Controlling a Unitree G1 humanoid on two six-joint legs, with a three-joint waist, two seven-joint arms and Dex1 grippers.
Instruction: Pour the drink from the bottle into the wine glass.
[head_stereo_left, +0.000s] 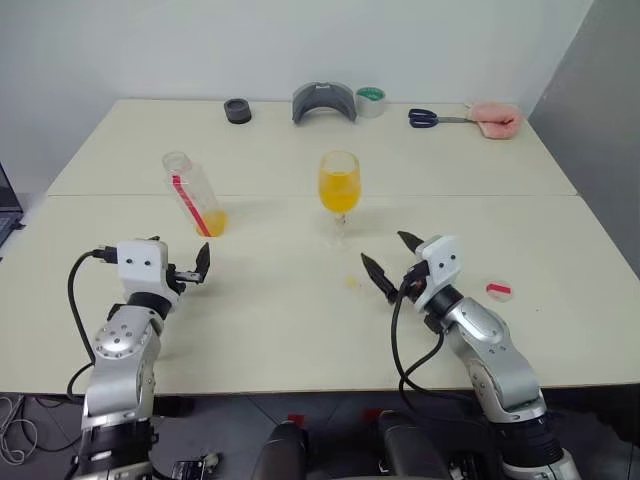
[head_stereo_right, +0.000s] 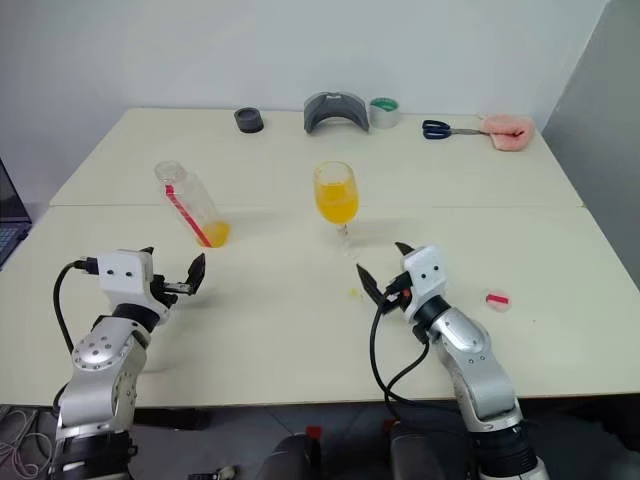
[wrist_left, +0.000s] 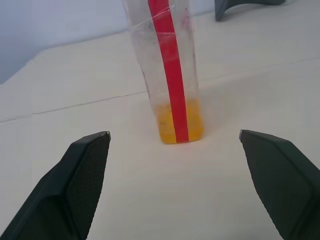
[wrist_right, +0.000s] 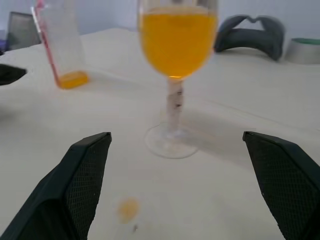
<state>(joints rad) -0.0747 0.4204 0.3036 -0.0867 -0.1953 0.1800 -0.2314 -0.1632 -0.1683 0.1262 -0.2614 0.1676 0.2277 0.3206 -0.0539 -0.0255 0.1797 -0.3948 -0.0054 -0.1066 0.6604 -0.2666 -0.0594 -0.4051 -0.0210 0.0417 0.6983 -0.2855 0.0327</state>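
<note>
Since the wine glass (head_stereo_left: 339, 190) is standing upright on the table (head_stereo_left: 280, 300) with its bowl largely filled with the drink (head_stereo_left: 339, 189), the pouring is being judged as essentially done — only a thin orange layer is being left at the bottom of the bottle (head_stereo_left: 195, 195). That bottle is being seen uncapped and upright to the left of the glass, well apart from it, and nothing is gripping it. A small red-and-white cap (head_stereo_left: 498, 290) is lying to the right of the glass and nearer the robot, so recapping may be what is left. A yellow drop (head_stereo_left: 352, 282) is sitting on the tabletop just in front of the glass foot.

Both pincers are being held spread wide and empty. The left gripper (wrist_left: 175, 145) is being kept just short of the bottle, aimed at its base, without contact. The right gripper (wrist_right: 177, 142) is being held in front of the glass, close to its foot but apart from it — the stem is lining up between the open fingers.
</note>
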